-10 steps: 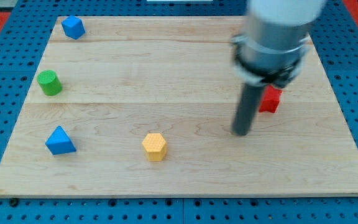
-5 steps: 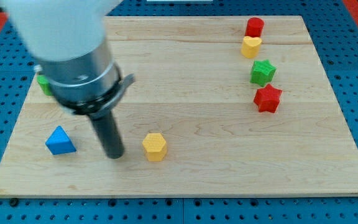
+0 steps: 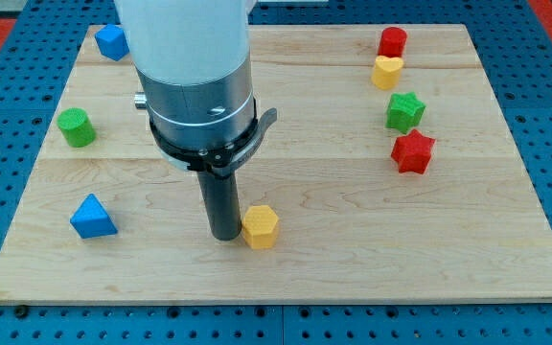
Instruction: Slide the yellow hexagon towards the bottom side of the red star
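Note:
The yellow hexagon [image 3: 260,226] lies on the wooden board, below the middle. My tip [image 3: 225,234] stands right against the hexagon's left side, touching it. The red star [image 3: 412,152] lies at the view's right, well to the right of the hexagon and a little higher. The arm's wide grey body hangs over the board's upper middle.
A green star [image 3: 405,111], a yellow heart [image 3: 386,72] and a red cylinder [image 3: 392,41] stand in a column above the red star. A blue triangle [image 3: 92,217], a green cylinder [image 3: 76,126] and a blue block [image 3: 112,42] lie along the left side.
My tip swept from beside the red star to the left, then came back right against the yellow hexagon. The hexagon has slid a little to the right.

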Controlling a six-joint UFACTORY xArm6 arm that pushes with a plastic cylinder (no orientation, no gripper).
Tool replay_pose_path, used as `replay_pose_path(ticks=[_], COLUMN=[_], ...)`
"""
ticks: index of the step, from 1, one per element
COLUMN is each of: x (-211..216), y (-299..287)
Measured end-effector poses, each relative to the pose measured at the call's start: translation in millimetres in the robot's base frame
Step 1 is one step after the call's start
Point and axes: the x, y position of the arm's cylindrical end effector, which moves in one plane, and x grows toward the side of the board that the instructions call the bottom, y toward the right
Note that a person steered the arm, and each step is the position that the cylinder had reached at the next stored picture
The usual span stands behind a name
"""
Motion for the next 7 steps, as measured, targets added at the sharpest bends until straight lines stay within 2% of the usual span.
replay_pose_path(ticks=[1, 3, 5, 6, 7], x=[0, 11, -22, -17, -17], y=[43, 71, 151, 161, 139])
